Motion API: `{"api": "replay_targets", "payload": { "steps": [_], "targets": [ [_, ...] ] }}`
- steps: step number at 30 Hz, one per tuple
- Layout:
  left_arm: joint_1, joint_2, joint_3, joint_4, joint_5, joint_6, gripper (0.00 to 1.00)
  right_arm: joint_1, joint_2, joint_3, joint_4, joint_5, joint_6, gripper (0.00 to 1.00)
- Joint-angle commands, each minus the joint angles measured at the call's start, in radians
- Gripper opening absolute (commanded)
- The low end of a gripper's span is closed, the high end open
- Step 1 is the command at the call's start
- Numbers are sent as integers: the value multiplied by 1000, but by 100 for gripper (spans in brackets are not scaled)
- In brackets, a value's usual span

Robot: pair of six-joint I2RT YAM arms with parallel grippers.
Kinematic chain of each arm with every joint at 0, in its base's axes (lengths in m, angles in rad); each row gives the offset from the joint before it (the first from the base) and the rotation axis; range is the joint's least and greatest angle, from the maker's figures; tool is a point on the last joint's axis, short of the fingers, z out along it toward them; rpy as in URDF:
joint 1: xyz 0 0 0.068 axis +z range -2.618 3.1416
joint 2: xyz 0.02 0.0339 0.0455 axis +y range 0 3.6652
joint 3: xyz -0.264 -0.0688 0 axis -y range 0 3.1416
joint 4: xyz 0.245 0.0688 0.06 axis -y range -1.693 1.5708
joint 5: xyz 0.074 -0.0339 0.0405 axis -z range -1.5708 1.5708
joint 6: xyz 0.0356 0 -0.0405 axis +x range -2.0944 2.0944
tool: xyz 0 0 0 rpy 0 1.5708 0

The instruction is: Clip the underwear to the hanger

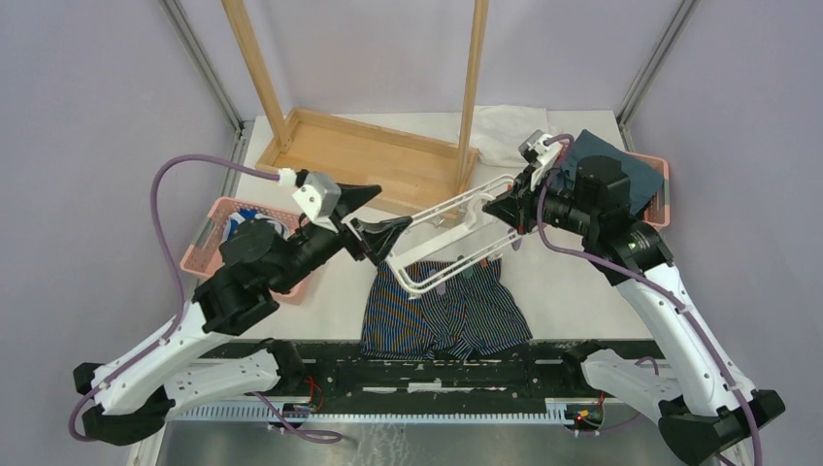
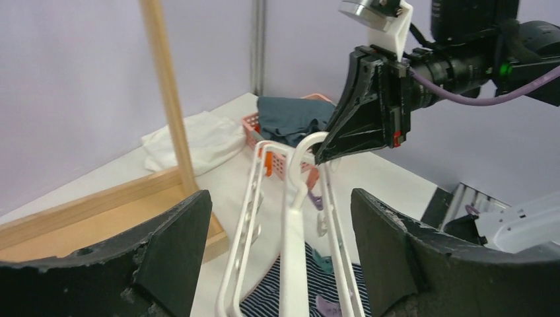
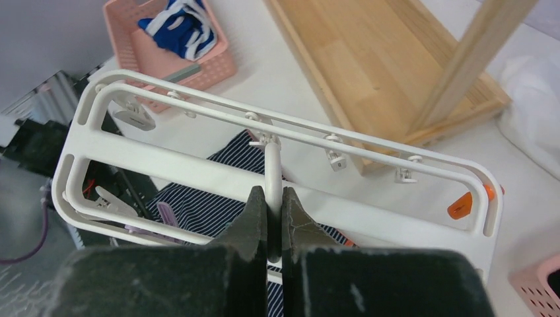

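Note:
The white hanger (image 1: 448, 240) hangs tilted above the table between my two grippers. My right gripper (image 1: 500, 209) is shut on its hook (image 3: 271, 168), the stem pinched between the fingertips of that gripper (image 3: 269, 198). My left gripper (image 1: 372, 216) is open, and in the left wrist view its gripper (image 2: 280, 201) has one jaw on each side of the hanger frame (image 2: 290, 257), apart from it. The underwear (image 1: 446, 313), dark navy with thin stripes, lies flat on the table under the hanger and shows through the frame as underwear (image 3: 198, 206). An orange clip (image 3: 460, 206) dangles at one end.
A tall wooden rack (image 1: 374, 155) stands at the back. A pink basket (image 1: 206, 248) on the left holds a blue-and-white garment (image 1: 249, 216). Another pink basket (image 1: 662, 184) at the right holds a teal cloth (image 1: 626, 170). A white cloth (image 1: 505, 121) lies behind.

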Motion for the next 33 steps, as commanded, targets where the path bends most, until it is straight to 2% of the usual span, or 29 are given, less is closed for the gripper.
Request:
{"api": "replay_targets", "payload": {
  "steps": [1, 6, 13, 20, 25, 28, 33],
  "targets": [
    [-4, -72, -28, -67, -172, 52, 84, -2, 26, 121, 15, 179, 45, 0],
    [-3, -175, -129, -96, -162, 52, 87, -2, 46, 148, -1, 233, 57, 0],
    [-4, -357, -315, -68, -127, 3, 87, -2, 39, 192, -36, 230, 30, 0],
    [-4, -541, -517, 55, 13, 9, 87, -3, 20, 263, -90, 229, 19, 0],
    [-4, -661, -708, 254, 127, 43, 89, -3, 20, 304, -128, 196, -1, 0],
    [-4, -677, -731, 309, 184, 86, 89, -3, 17, 313, -141, 132, -19, 0],
    [-4, -600, -702, 299, 248, 146, 88, -3, 2, 314, -148, 30, -49, 0]
  ]
}}
